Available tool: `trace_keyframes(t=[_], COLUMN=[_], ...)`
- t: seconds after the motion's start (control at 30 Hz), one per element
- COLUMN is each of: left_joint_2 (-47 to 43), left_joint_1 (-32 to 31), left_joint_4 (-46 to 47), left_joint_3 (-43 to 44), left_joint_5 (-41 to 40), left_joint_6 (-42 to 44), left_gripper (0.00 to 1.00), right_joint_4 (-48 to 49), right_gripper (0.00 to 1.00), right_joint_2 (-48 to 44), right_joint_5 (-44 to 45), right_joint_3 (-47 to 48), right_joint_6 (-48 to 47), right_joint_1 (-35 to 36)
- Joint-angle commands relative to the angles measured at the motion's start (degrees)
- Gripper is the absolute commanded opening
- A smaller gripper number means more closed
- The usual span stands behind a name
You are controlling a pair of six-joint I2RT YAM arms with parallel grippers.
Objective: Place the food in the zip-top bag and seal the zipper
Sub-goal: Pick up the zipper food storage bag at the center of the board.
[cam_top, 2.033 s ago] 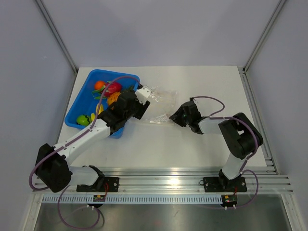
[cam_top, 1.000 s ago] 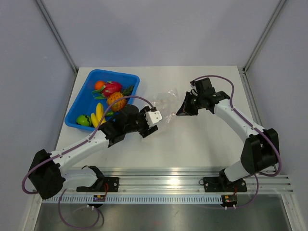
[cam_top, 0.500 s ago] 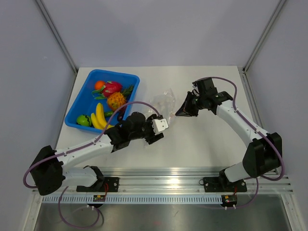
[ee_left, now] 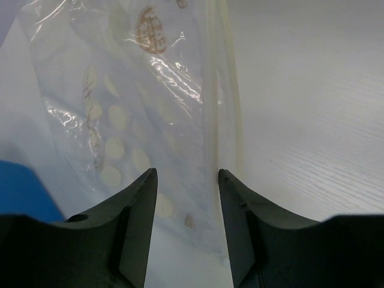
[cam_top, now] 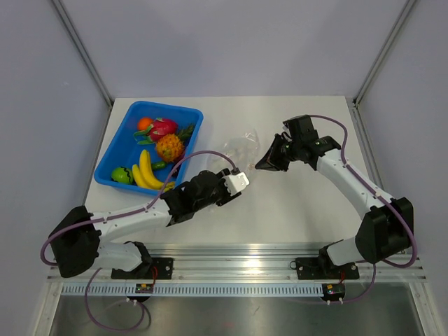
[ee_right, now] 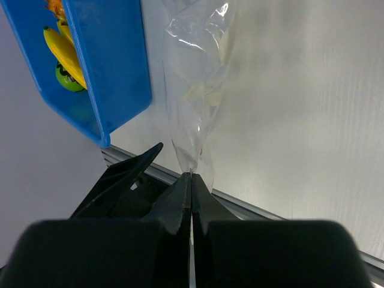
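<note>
Food (cam_top: 159,143) all sits in the blue bin (cam_top: 198,122) at ten o'clock on the table (cam_top: 301,210); none is bagged. Opening the mouth looks like the step in hand. Right gripper (cam_top: 259,164), pressed together, pinches the zip-top bag (cam_top: 241,147) from its three o'clock side. Left gripper (cam_top: 241,180), at the bag's six, stands spread around the film. Next it should nip one layer and pull away.

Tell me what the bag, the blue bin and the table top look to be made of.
The zip-top bag: thin clear plastic film, glossy; it crinkles, glints and is see-through. The blue bin: probably rigid moulded plastic, smooth, slightly shiny. The table: white, matte, fine grain-like lines; perhaps laminate, hard to tell.
</note>
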Motion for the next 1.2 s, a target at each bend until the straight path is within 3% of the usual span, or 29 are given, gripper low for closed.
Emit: trace_keyframes(t=[0.0,0.4,0.47,0.53,0.57,0.63,0.67,0.7,0.77,0.83,0.93,1.17], left_joint_2=[1.45,5.92,6.81,7.6,7.51,6.73,6.46,6.28,6.81,7.77,9.71,13.49], left_joint_1=[-0.24,-0.24,-0.24,-0.15,-0.15,-0.07,-0.07,0.02,0.2,0.37,0.81,2.04], left_joint_4=[6.39,10.16,11.83,13.15,12.89,9.23,7.46,5.44,-2.99,-11.87,-19.77,-27.27], left_joint_3=[0.16,0.95,0.95,1.12,1.47,2.96,5.32,6.82,13.21,17.63,25.1,35.13], left_joint_5=[-4.37,-9.46,-12.35,-14.38,-14.56,-12.73,-11.15,-11.14,-11.05,-10.96,-8.42,3.61], left_joint_6=[-1.2,-2.0,-2.17,-2.35,-2.52,-4.01,-5.32,-8.99,-12.88,-16.66,-22.46,-34.06], left_gripper=[0.48,0.48,0.38,0.21,0.0,0.0,0.0,0.0,0.0,0.0,0.0,0.0], right_joint_4=[1.49,2.98,2.72,2.46,2.37,2.28,2.54,2.63,2.2,1.75,0.79,6.14], right_gripper=[0.0,0.0,0.0,0.0,0.0,0.14,0.29,0.54,0.69,0.77,0.79,0.79], right_joint_2=[-2.5,-2.67,-2.85,-2.85,-3.11,-3.64,-4.6,-5.13,-7.14,-8.64,-11.89,-25.76], right_joint_5=[-0.47,-1.88,-1.53,-1.18,-1.0,-0.74,-0.65,-0.47,1.62,3.73,8.57,17.45], right_joint_3=[-0.26,-1.23,-1.41,-1.67,-1.84,-2.11,-2.02,-1.85,-1.67,-1.32,-1.58,-8.61], right_joint_6=[0.69,1.83,1.39,0.52,0.16,-1.68,-2.64,-4.57,-5.9,-7.39,-8.98,-7.4], right_joint_1=[0.1,0.1,0.1,0.1,0.1,0.1,0.1,0.1,0.02,0.1,0.19,0.19])
